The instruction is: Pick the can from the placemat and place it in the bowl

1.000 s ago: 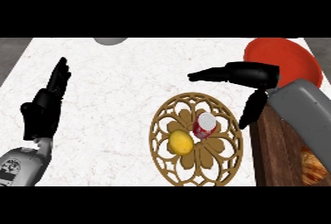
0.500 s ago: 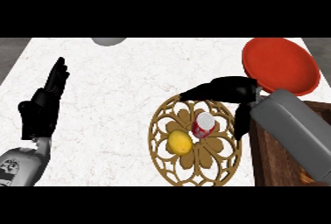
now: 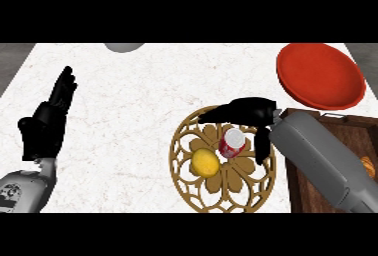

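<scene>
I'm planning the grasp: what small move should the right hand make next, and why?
Probably lower the right hand and close its fingers round the can. The hand hovers just above the can, fingers spread, not yet gripping; the can stands on the placemat beside a lemon.

This is a kitchen. A white marble-patterned counter (image 3: 133,125) fills the room's working surface, and on it sit a red bowl (image 3: 320,75), an openwork wooden placemat (image 3: 221,187) bearing a lemon (image 3: 205,162) and a can (image 3: 234,142), and a dark wooden tray (image 3: 325,150).
</scene>
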{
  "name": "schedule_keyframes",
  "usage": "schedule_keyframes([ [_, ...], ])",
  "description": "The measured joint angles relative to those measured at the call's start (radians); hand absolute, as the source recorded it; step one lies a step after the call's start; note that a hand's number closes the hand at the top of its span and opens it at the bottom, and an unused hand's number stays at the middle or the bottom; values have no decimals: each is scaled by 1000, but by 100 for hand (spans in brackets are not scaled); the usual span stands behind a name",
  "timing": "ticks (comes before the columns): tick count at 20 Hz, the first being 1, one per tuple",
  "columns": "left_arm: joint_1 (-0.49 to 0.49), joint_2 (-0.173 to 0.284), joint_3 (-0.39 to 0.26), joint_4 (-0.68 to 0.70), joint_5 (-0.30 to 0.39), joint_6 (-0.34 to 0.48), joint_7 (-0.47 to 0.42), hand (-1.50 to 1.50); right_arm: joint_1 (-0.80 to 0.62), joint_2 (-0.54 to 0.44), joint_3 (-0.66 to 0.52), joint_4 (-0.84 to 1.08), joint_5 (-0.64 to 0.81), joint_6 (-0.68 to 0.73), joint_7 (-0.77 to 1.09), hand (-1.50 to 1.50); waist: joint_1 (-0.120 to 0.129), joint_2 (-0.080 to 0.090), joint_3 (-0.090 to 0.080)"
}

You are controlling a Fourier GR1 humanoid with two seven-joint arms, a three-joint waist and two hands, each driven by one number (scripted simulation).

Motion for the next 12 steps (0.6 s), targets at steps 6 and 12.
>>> schedule_keyframes([
  [6,-24,-30,23,12,-29,-21,14,0,14,66,-14,79,84,-35,-49,-150,0,0,0],
  [12,-36,-48,39,6,-48,-41,30,0,-2,104,-1,131,178,-111,-136,150,0,-3,-2],
])
